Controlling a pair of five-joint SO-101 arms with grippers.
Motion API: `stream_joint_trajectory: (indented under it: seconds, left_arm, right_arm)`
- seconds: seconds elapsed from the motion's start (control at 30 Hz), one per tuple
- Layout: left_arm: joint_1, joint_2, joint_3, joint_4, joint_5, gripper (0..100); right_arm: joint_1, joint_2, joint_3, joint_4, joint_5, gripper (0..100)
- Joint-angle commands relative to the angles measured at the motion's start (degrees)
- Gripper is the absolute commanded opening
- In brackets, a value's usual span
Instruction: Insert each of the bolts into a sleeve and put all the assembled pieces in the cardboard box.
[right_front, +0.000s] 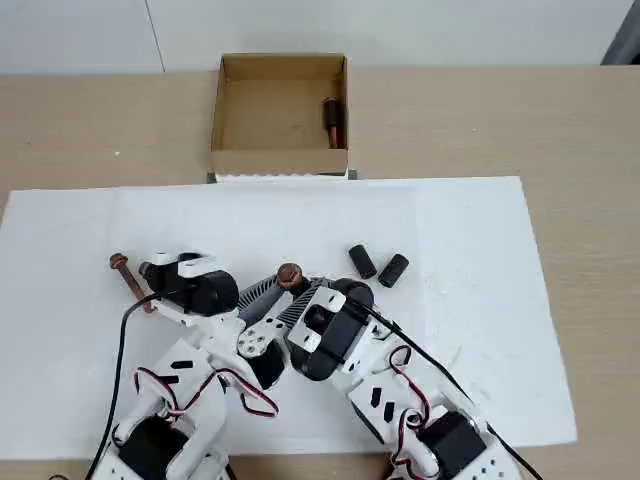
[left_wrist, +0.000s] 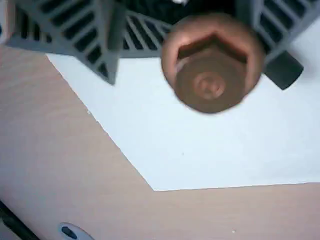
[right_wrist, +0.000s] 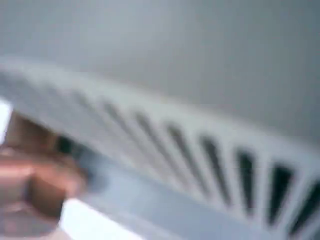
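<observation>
Left pincer (right_front: 278, 288) is open round a bolt (right_front: 289, 272), head up, well short of the cardboard box (right_front: 280, 162); the crowding right arm (right_front: 330, 335) could knock it askew, spoiling insertion into a sleeve (right_front: 393, 269).

Far centre: cardboard box (right_front: 280, 162), open on top; one assembled piece (right_front: 333, 122) along its right wall, the rest of its floor free.
Between box and arms: wide free band of white sheet (right_front: 470, 220).
Near centre: left arm (right_front: 200, 290) and right arm (right_front: 335, 335) crowd round a bolt (right_front: 290, 274), no gap between.
Just right of them: black sleeve (right_front: 362, 261), second sleeve (right_front: 393, 270).
Left: loose bolt (right_front: 131, 284) just beside the left arm.
Right of the sleeves: sheet free.
</observation>
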Motion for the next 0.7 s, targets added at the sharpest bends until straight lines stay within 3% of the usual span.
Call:
stream_joint_trajectory:
  seconds: [0.0, 0.27, 0.67]
  left_arm:
    - [0.88, -0.70, -0.48, 0.53, -0.70, 16]
    - [-6.51, -0.70, -1.71, 0.44, -6.86, 17]
    - [-7.03, -0.70, -7.25, 0.53, -7.12, 13]
  right_arm:
    - [-0.40, -0.22, -3.43, -1.80, 0.44, 0.4]
    - [-0.40, -0.22, -3.34, -1.80, 0.44, 0.4]
    - [-0.31, -0.22, -3.34, -1.80, 0.44, 0.4]
